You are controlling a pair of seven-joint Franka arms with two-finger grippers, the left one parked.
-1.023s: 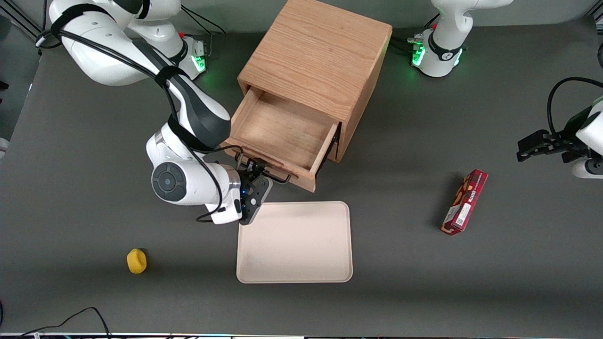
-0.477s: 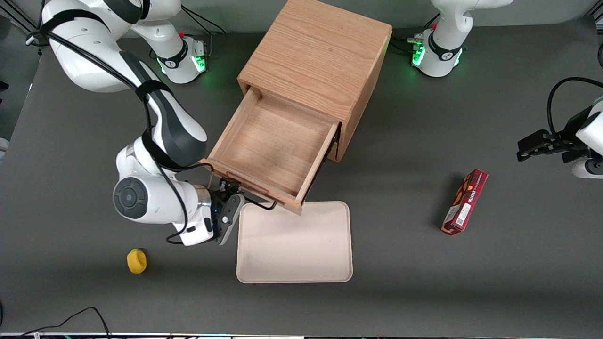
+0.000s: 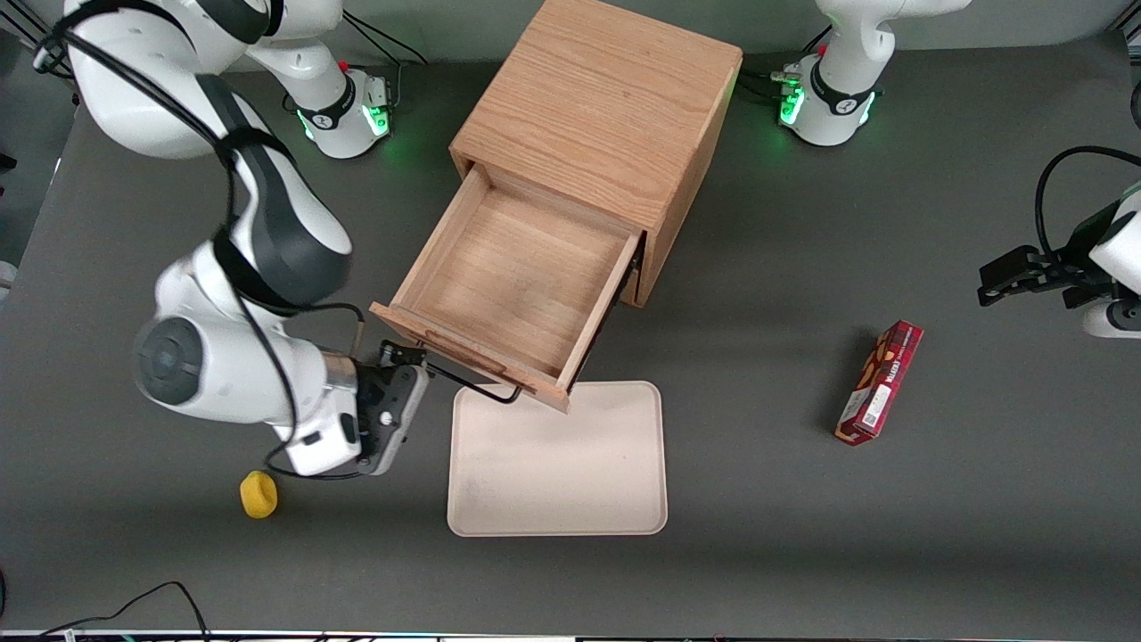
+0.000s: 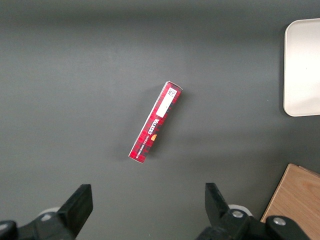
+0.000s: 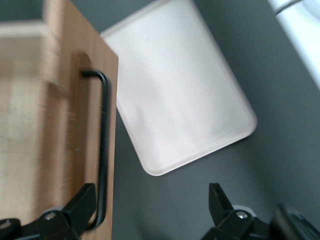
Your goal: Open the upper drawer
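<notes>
Clearly we face a stiff, fairly light wooden box: the upper drawer (image 3: 513, 285) juts far out of the cabinet (image 3: 599, 107) above the tray (image 3: 559, 459), best gripped by its wire handle (image 5: 102, 150), while our gripper (image 3: 397, 357) hangs spread just beside it.

Dark grey matte tabletop (image 3: 891, 553) under soft, even light, seen from above.
The grey surface fills nearly all I can see. A box-shaped light oak wooden cabinet (image 3: 606, 98) stands on it, well away from the front camera, casting a faint shadow. My gripper (image 3: 403, 355) hangs above the tabletop, nearer the camera than the cabinet. A thin black cable (image 3: 134, 606) loops at the table's nearest edge.
</notes>
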